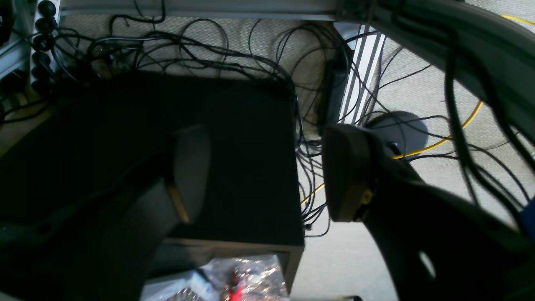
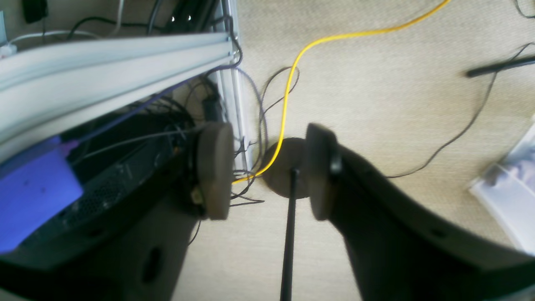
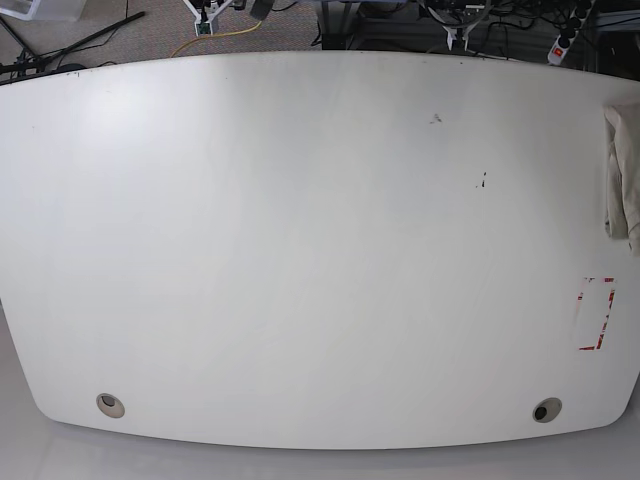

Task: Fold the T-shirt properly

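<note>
1 T-shirt [image 3: 620, 180] bunched at table [image 3: 300, 250] right edge, partly out of frame | 2 table grommets near edge | left gripper [image 1: 267, 171] spread, empty | right gripper [image 2: 269, 169] spread, empty, above floor cables

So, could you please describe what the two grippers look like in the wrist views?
The left gripper has black moulded fingers ending in flat, rounded dark-grey pads, with small tan patches at the pad bases. The right gripper looks the same: black curved fingers, oval grey-brown pads.
</note>
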Tool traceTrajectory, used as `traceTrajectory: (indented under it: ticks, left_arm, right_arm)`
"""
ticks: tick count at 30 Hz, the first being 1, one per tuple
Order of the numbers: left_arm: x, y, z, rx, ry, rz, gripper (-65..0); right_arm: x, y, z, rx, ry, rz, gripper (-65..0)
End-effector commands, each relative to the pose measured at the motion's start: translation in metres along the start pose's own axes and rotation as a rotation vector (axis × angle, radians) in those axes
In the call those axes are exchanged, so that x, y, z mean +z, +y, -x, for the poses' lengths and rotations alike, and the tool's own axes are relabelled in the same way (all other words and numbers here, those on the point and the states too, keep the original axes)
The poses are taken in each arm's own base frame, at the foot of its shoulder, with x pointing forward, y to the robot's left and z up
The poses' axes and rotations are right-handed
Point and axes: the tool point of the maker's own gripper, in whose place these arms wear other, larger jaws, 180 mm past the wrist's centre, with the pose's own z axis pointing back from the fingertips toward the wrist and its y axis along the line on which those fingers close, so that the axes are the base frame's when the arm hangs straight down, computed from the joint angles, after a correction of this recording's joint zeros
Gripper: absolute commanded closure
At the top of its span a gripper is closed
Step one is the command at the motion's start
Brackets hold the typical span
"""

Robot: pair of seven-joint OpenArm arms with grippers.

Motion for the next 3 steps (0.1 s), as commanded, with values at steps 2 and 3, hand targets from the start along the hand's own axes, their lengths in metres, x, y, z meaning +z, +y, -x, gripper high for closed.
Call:
traceTrajectory:
  ticks: [2, 3]
  left_arm:
    - [-0.0001, 0.0056, -0.0081, -0.008, -0.014, -0.011, -38.5]
    - [-0.0002, 0.0055, -0.0101, -0.007, -0.017, -0.011, -38.5]
  right_arm:
    - [0.0016, -0.0054, 0.0019, 0.004, 0.006, 0.007, -26.6]
    - [0.0014, -0.0053, 0.0032, 0.006, 0.017, 0.006, -26.6]
